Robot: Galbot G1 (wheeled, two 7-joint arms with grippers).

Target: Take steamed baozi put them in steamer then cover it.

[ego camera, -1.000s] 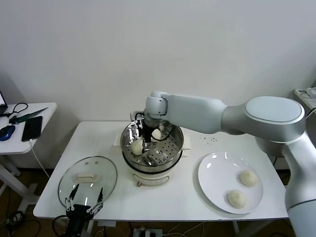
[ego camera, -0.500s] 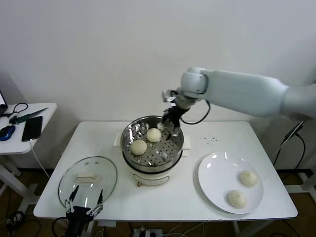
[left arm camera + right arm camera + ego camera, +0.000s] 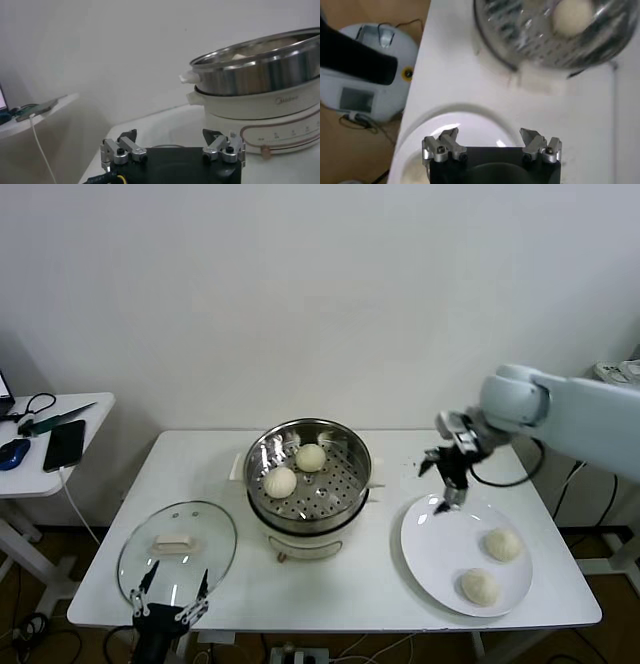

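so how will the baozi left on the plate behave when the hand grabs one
Each baozi looks like soft, smooth dough, so it will probably dent under a firm squeeze. Being round on a flat white plate, it may roll if nudged off-centre. It likely weighs little for its size. The open right hand hovers over the plate's rim.

From the head we look down and forward at the whole white table (image 3: 400, 604). Our left wrist camera sits low at the table's near edge, looking sideways at the steamer (image 3: 260, 75) close by. Our right wrist camera looks down on the table between the plate (image 3: 465, 117) and the steamer. All three views share the steamer (image 3: 308, 474).
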